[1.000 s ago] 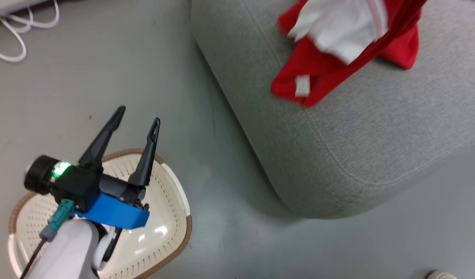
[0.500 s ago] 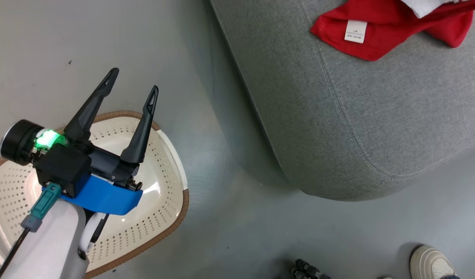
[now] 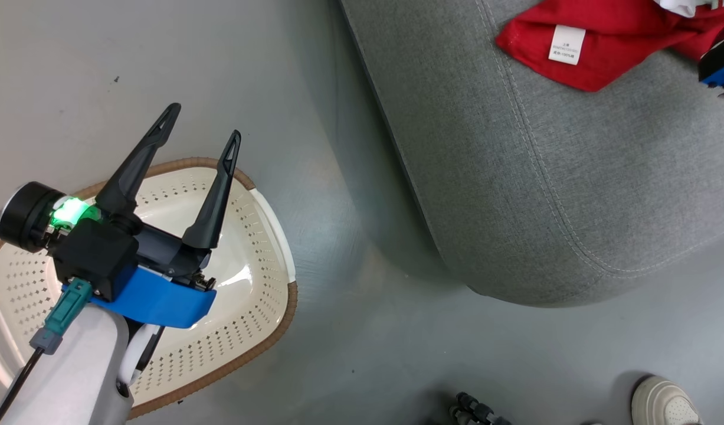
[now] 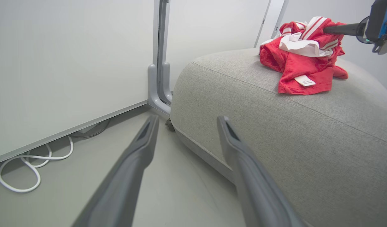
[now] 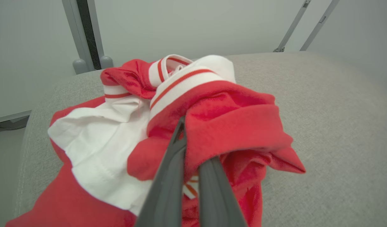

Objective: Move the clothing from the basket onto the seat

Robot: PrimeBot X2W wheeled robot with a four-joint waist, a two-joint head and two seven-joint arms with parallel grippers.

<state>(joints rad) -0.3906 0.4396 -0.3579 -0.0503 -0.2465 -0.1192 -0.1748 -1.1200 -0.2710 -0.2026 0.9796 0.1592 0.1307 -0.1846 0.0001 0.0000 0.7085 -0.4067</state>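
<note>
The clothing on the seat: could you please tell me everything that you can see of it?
The clothing is a crumpled heap of soft red fabric with a broad white band and red-striped white trim; a white label shows on a lower flap. It lies on the light-grey seat. The right gripper is shut on a red fold at the top of the heap.

This is looking like a lab or office test area rather than a home: a bare grey floor (image 3: 350,354) is running under plain white partition panels (image 4: 70,56) on a grey metal post (image 4: 158,47), with a loose white cable (image 4: 19,190) lying along the base. A light-grey upholstered seat (image 3: 544,177) and a perforated plastic basket (image 3: 252,260) are sitting directly on that floor, and a person's shoe (image 3: 662,404) is showing near the seat's corner.
</note>
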